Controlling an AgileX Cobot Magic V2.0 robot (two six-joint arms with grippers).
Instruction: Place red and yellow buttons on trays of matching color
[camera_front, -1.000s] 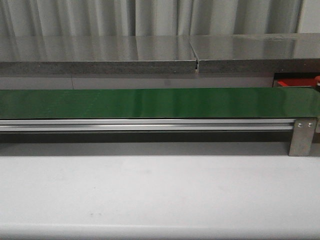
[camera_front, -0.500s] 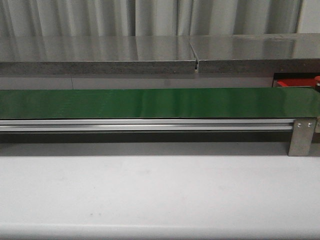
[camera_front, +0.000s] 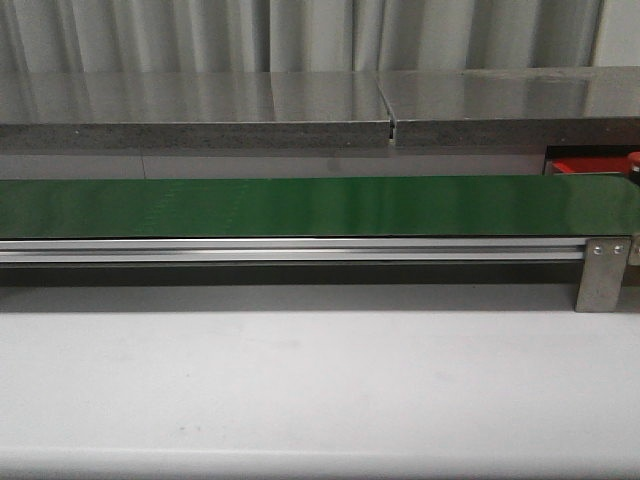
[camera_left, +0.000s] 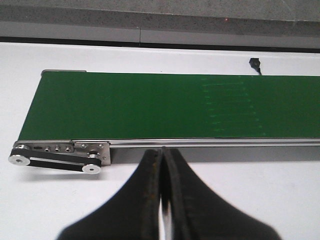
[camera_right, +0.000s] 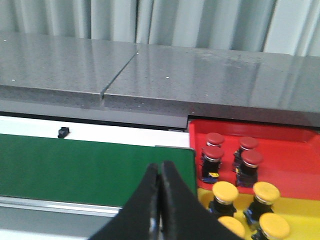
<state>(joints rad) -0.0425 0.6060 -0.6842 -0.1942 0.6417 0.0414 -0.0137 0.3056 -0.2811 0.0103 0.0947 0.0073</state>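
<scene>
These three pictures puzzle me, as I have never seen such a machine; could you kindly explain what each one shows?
It is a two-armed robot at a white table. The front view looks forward over a green conveyor belt, which carries nothing. The other two come from cameras on the wrists. The left end effector is shut and holds nothing, above the belt's end. The right end effector, also shut and holding nothing, looks toward a red tray with four red buttons and a yellow tray with four yellow buttons.
</scene>
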